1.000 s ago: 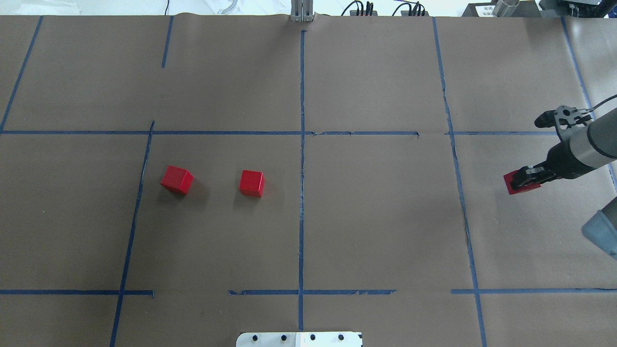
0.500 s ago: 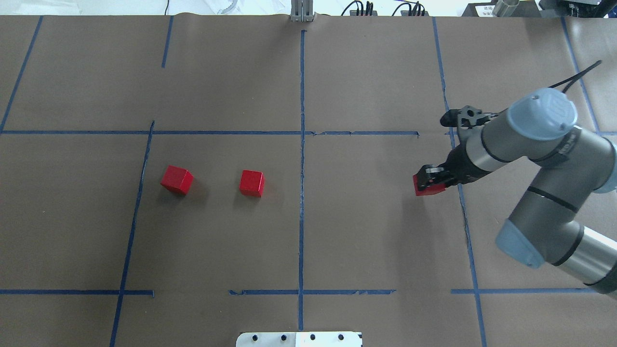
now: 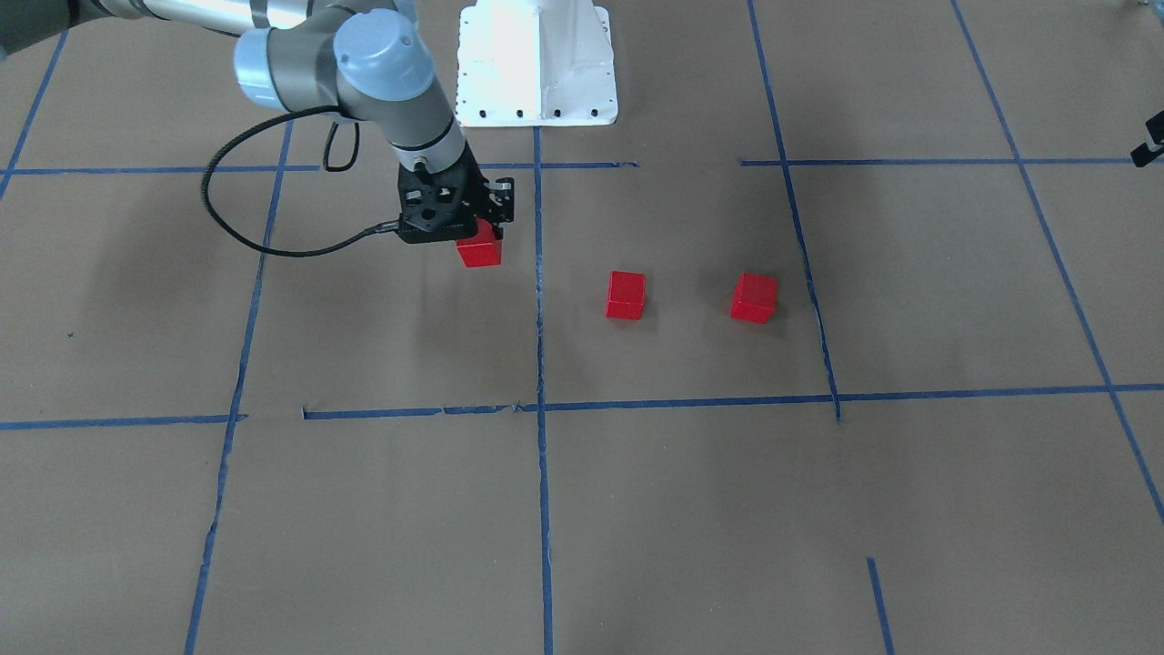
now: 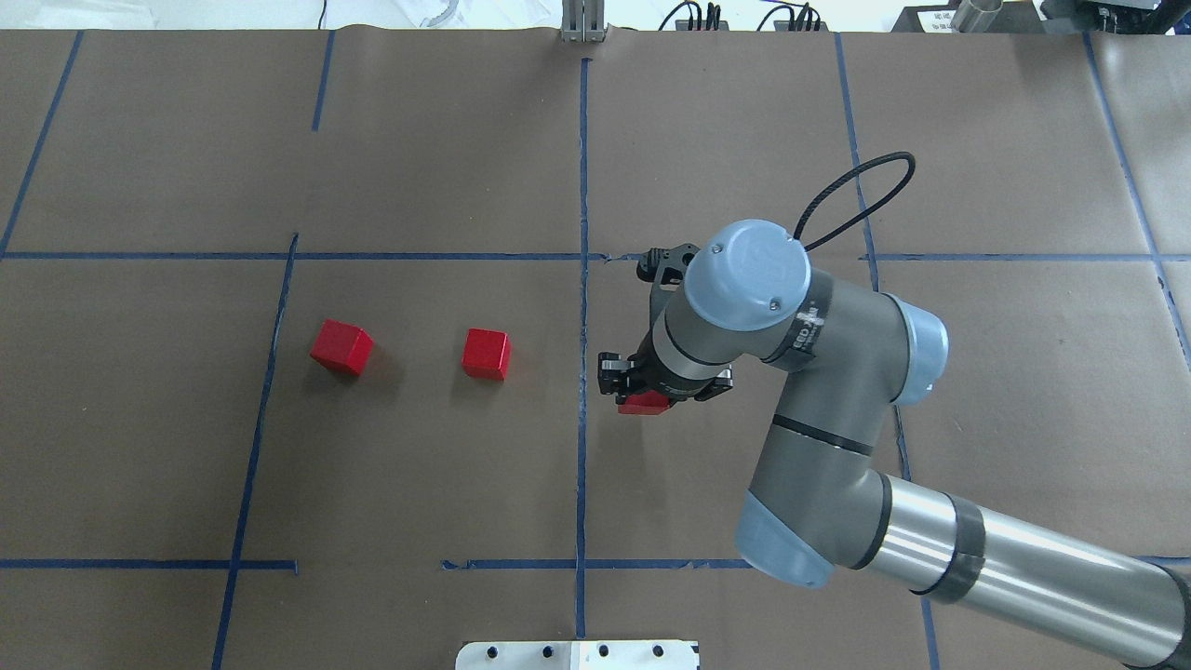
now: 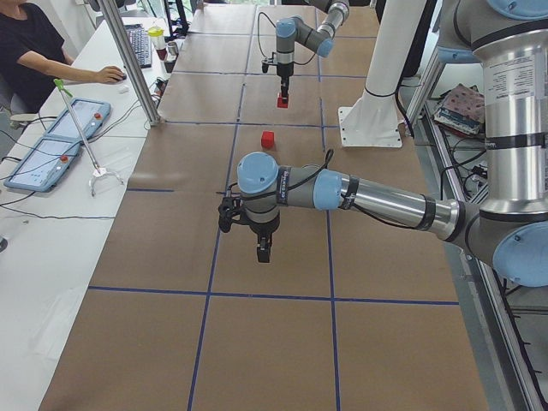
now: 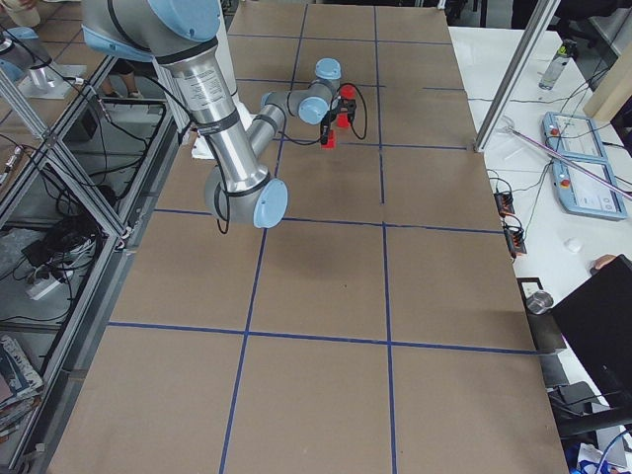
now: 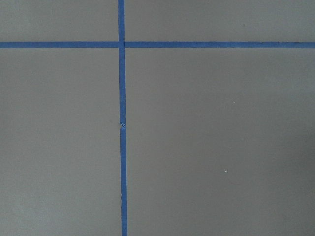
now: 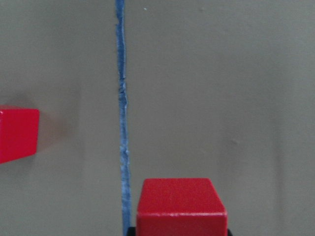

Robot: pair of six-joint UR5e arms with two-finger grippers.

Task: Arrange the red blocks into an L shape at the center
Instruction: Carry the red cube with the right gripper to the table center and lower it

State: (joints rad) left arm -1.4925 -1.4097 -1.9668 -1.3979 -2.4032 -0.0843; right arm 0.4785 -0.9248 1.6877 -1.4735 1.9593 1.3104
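My right gripper (image 4: 642,393) is shut on a red block (image 4: 644,405) just right of the centre tape line (image 4: 582,372). The front view shows the same gripper (image 3: 479,238) and block (image 3: 479,249). The right wrist view shows the held block (image 8: 181,206) at the bottom, with the tape line to its left. The block is off the paper. Two more red blocks lie loose on the left half, one near the centre (image 4: 487,354) and one further left (image 4: 341,347). My left gripper (image 5: 263,250) shows in the left side view and, in part, at the front view's right edge. I cannot tell whether it is open.
The white robot base (image 3: 536,64) stands at the table's near middle edge. Blue tape lines grid the brown paper. A black cable (image 4: 856,186) loops off the right wrist. An operator (image 5: 34,51) sits at a side desk.
My right arm has swept left from the table's right edge to just right of the centre line, carrying the red block. The two loose blocks have not moved.
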